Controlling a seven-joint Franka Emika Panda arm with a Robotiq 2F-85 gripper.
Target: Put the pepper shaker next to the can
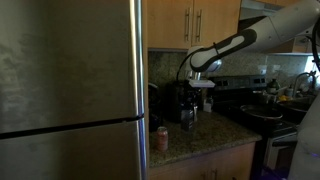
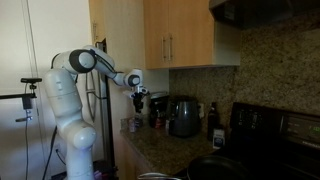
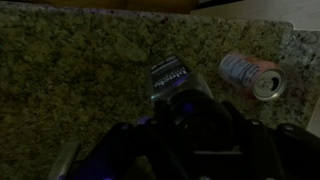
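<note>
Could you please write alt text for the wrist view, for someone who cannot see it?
The pepper shaker shows at centre beyond the dark gripper, against a speckled granite counter seen from above. The pink can sits apart from it near the picture's right edge; the jaws are too dark to read.

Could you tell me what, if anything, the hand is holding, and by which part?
Seemingly the pepper shaker, clamped by its black cap in the hand, silvery end showing; dim light hides the exact contact.
</note>
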